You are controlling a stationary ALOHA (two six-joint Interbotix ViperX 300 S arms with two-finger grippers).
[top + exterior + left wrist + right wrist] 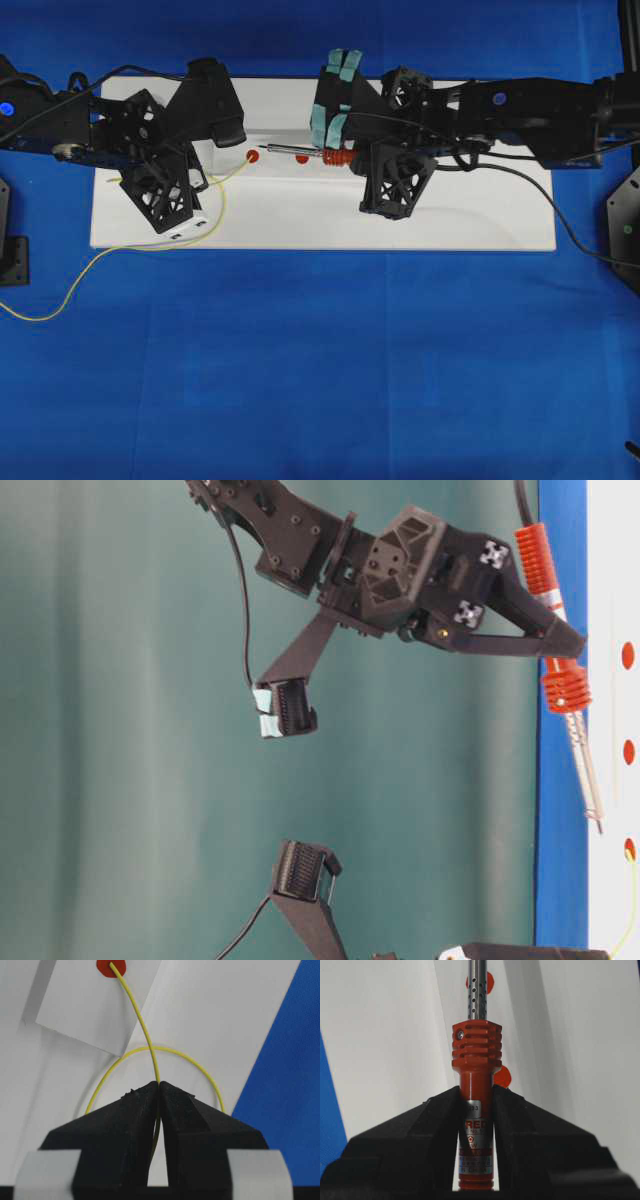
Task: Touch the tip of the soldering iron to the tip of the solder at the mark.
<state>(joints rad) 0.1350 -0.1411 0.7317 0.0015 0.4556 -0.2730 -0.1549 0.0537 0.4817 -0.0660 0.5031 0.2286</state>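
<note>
The thin yellow solder (142,1025) runs from my left gripper (159,1083), which is shut on it, up to a red mark (106,969); its tip lies on that mark. Overhead, this mark (252,155) sits left of the soldering iron's (335,157) dark point. My right gripper (476,1097) is shut on the iron's red-orange handle (476,1055). The silver shaft (477,990) leaves the top of the right wrist view, so the point is hidden there. In the table-level view the iron (566,685) ends just short of the mark (630,848).
A white board (450,220) lies on the blue table (320,380). Two more red marks (502,1076) (490,982) lie under the iron. The solder's slack (60,300) trails off the board's left edge. The black cord (545,195) runs right.
</note>
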